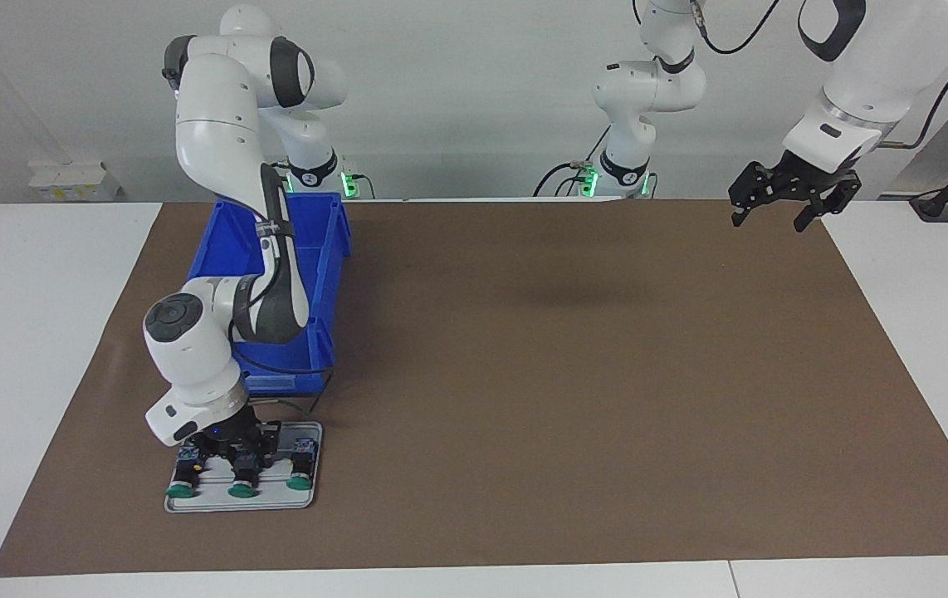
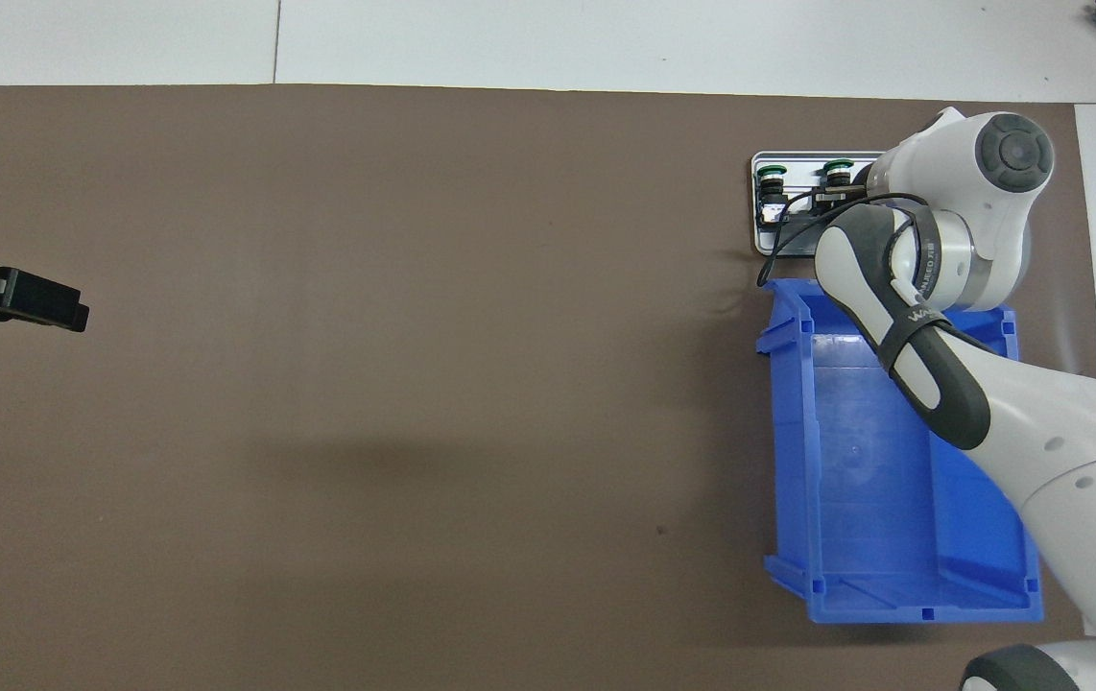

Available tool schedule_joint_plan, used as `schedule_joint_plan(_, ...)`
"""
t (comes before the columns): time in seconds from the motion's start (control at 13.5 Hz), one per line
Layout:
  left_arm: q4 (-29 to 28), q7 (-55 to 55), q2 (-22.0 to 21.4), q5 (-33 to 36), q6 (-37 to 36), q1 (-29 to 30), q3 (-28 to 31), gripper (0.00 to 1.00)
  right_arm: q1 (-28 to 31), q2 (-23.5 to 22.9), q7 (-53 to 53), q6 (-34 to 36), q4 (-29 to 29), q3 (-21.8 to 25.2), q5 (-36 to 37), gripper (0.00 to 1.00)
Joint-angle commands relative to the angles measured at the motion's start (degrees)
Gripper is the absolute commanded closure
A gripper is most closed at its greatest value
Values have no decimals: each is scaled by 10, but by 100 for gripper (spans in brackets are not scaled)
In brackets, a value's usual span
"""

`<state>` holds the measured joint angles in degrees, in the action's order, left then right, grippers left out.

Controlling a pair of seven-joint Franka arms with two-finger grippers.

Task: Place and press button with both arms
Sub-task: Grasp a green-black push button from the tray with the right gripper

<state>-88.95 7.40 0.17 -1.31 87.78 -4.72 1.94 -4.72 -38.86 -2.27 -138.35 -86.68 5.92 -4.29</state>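
Where overhead hides it, right end effector (image 1: 233,453) clenched on middle button (image 1: 242,480); left end effector (image 1: 794,203) released.

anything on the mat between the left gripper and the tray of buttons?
Nothing: bare brown mat between the left gripper and the tray, clearest in the facing view.
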Motion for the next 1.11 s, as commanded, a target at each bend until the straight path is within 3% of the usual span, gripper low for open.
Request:
schedule_joint_plan(0.0,-17,-4,-15,-1,-2,9,-6,0,2,5,2,4,-16,1,-1,79)
schedule_joint_plan(0.3,-17,-4,-15,-1,-2,9,-5,0,8,5,2,19,5,3,-1,100)
schedule_joint_plan(0.66,-17,-4,-15,-1,-2,9,-5,0,11,49,13,140,59,8,-3,100)
schedule_joint_plan(0.81,-17,-4,-15,-1,-2,9,-5,0,1,71,83,180,69,10,2,100)
schedule_joint_plan(1.03,-17,-4,-15,-1,-2,9,-5,0,-24,69,222,279,143,8,39,100)
